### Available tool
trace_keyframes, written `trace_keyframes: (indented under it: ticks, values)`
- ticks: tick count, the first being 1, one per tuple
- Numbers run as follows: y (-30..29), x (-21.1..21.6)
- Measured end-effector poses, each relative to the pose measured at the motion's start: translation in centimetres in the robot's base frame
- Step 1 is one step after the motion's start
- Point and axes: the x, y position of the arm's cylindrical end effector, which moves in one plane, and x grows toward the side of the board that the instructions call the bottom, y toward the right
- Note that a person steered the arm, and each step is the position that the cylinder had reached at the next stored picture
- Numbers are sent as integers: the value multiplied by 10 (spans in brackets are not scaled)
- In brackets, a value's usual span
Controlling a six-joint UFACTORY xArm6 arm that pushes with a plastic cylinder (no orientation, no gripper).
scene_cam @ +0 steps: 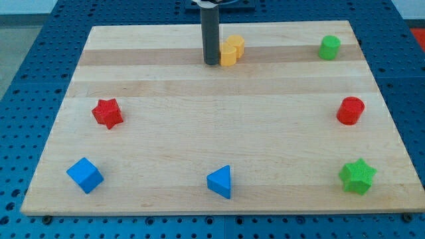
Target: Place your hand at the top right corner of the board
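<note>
My dark rod comes down from the view's top, and my tip (211, 62) rests on the wooden board (219, 119) near the top middle. It sits just left of a yellow block (232, 50), close to touching it. A green cylinder (329, 47) stands near the board's top right corner, well to the right of my tip. A red cylinder (350, 110) is at the right edge. A green star (357, 176) is at the bottom right.
A red star (107, 113) lies at the left. A blue cube (85, 175) is at the bottom left and a blue triangular block (220, 181) at the bottom middle. A blue perforated table (40, 60) surrounds the board.
</note>
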Motion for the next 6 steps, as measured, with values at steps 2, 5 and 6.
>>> trace_keyframes:
  ticks: [2, 5, 6]
  values:
    - [0, -31]
    - [53, -92]
    - [110, -105]
